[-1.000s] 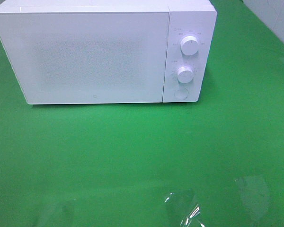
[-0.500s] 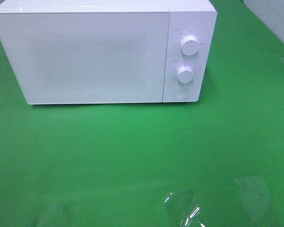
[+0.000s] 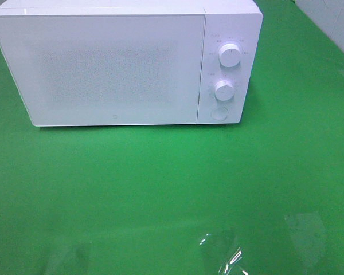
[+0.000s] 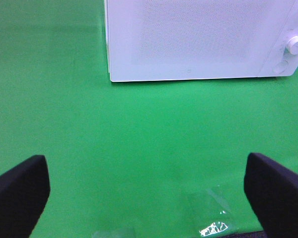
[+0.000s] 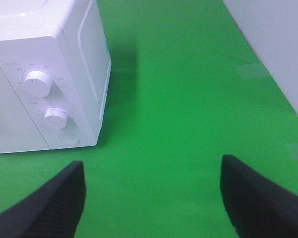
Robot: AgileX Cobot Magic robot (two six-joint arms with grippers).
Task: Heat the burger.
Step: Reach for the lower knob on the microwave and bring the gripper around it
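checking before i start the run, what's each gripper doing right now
Left gripper: open, holding nothing.
Right gripper: open, holding nothing.

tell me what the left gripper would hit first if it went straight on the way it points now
The left gripper, jaws open and empty, faces the green table, then the white microwave with its door shut. Probably the table first, but depth is unclear.

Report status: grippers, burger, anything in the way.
Left gripper open, empty. Right gripper open, empty. Burger not in view; microwave door shut. Nothing seen blocking the door.
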